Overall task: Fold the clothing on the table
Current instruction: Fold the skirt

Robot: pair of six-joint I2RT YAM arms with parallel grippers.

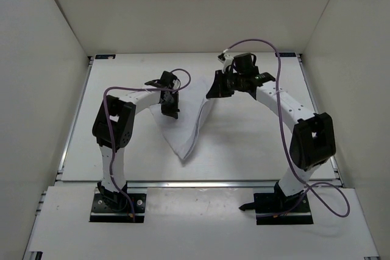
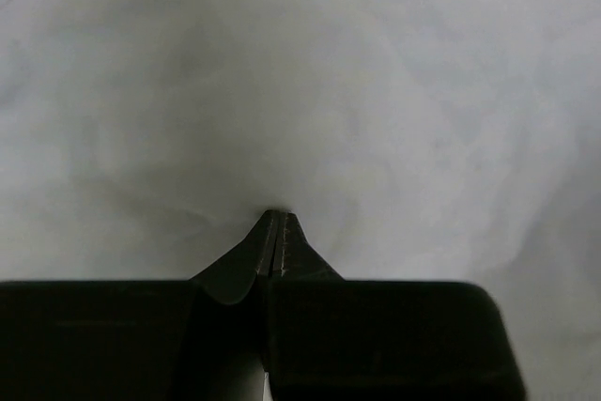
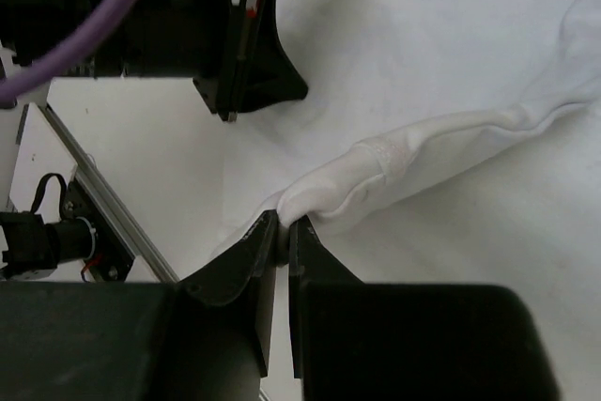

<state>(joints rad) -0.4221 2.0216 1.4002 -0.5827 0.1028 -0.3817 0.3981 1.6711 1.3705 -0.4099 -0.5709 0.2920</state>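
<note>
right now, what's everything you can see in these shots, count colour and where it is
clothing: one, white, mid-table between the grippers, tapering to a point toward the near edge
table: one, matte white, under everything
rails: at least two, silver, along the table's left and right edges
walls: three, white, left, back and right of the table
cables: two, purple, one looping along each arm
left arm: one, white and black, near-left base
right arm: one, white and black, near-right base
left gripper: one, black, shut on the clothing
right gripper: one, black, shut on a rolled edge of the clothing
</note>
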